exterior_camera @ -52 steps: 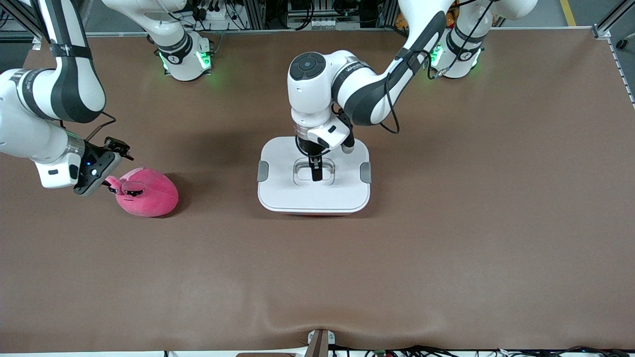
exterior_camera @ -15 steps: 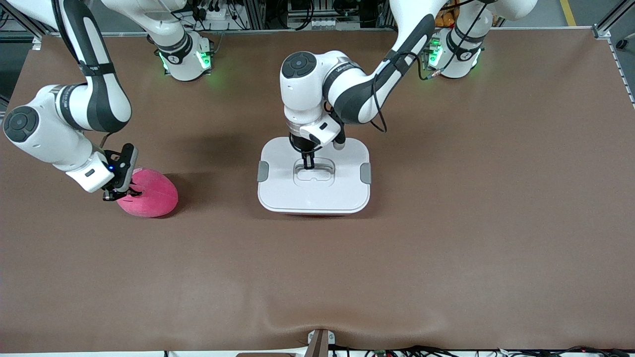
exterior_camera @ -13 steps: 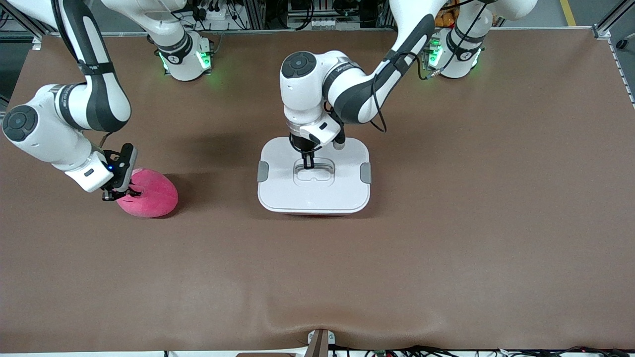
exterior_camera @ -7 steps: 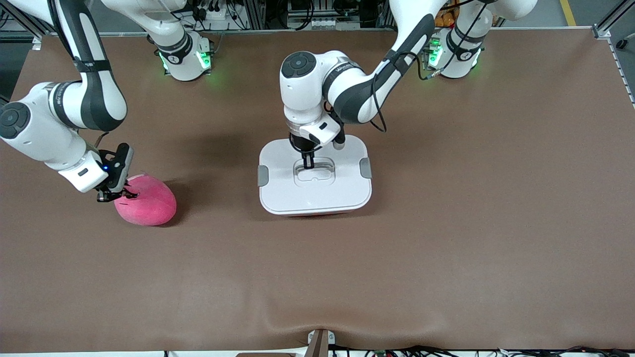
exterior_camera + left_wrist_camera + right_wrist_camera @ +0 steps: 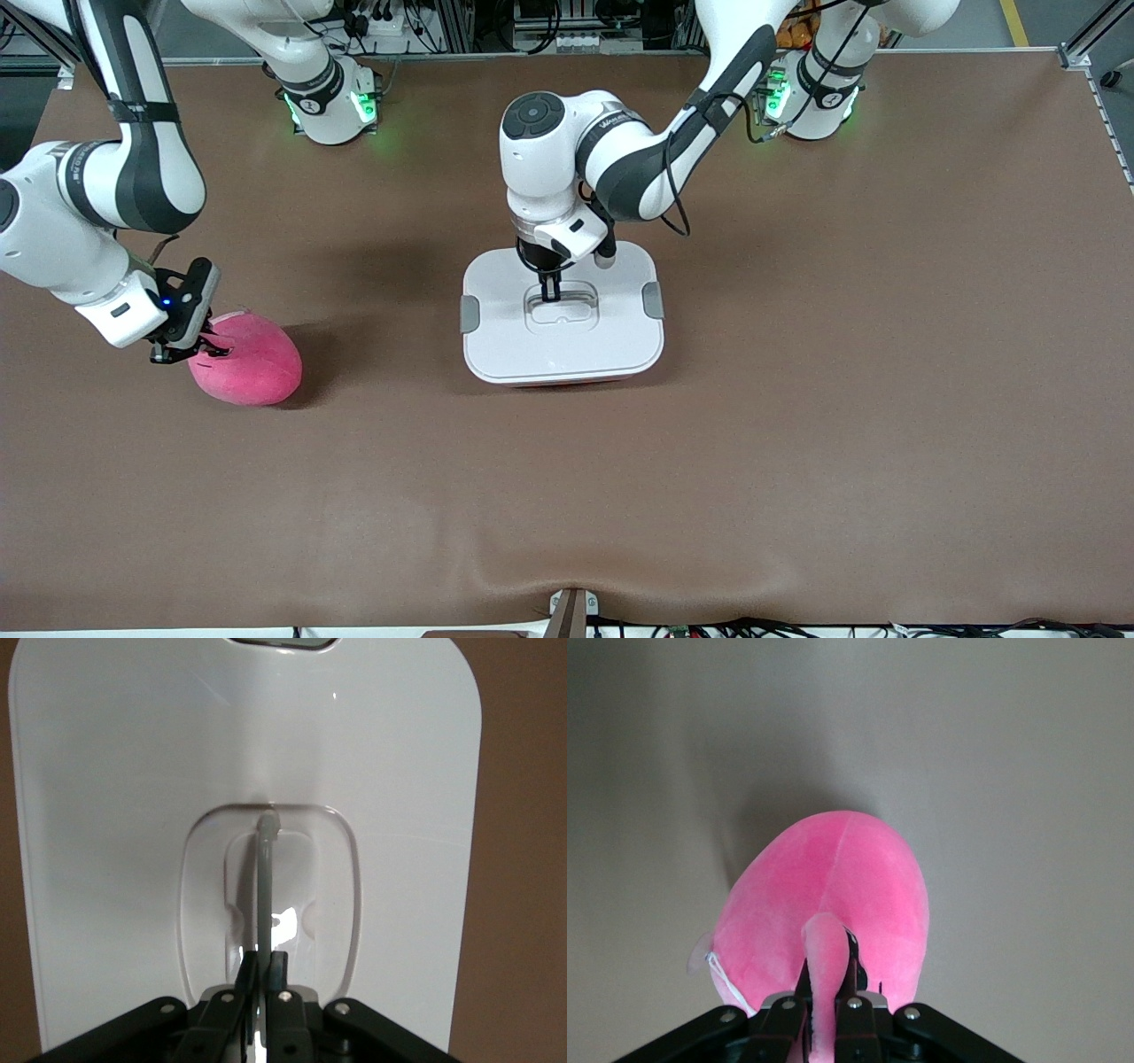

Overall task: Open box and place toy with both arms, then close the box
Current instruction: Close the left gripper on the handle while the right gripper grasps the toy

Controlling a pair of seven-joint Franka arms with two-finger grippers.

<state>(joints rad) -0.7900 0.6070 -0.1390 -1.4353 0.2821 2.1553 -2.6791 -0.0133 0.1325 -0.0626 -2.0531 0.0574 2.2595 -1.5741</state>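
The box (image 5: 611,341) stands mid-table with its white lid on and a thin pink strip of tub showing under the near edge. My left gripper (image 5: 549,289) reaches down into the lid's recess. In the left wrist view, the left gripper (image 5: 266,962) is shut on the thin upright handle (image 5: 266,877). The hot-pink toy (image 5: 251,363) is low over the table toward the right arm's end. My right gripper (image 5: 190,347) is at its side. In the right wrist view, the right gripper (image 5: 827,979) is shut on the ear-like bump (image 5: 824,948) of the toy (image 5: 859,877).
Grey clips (image 5: 469,314) (image 5: 653,300) sit on the lid's two short sides. The brown table mat (image 5: 797,399) spreads wide around the box. Both arm bases (image 5: 332,97) (image 5: 811,97) stand along the table's back edge.
The right gripper has carried the toy a little toward the right arm's end of the table. The lid has shifted slightly in the left gripper's hold.
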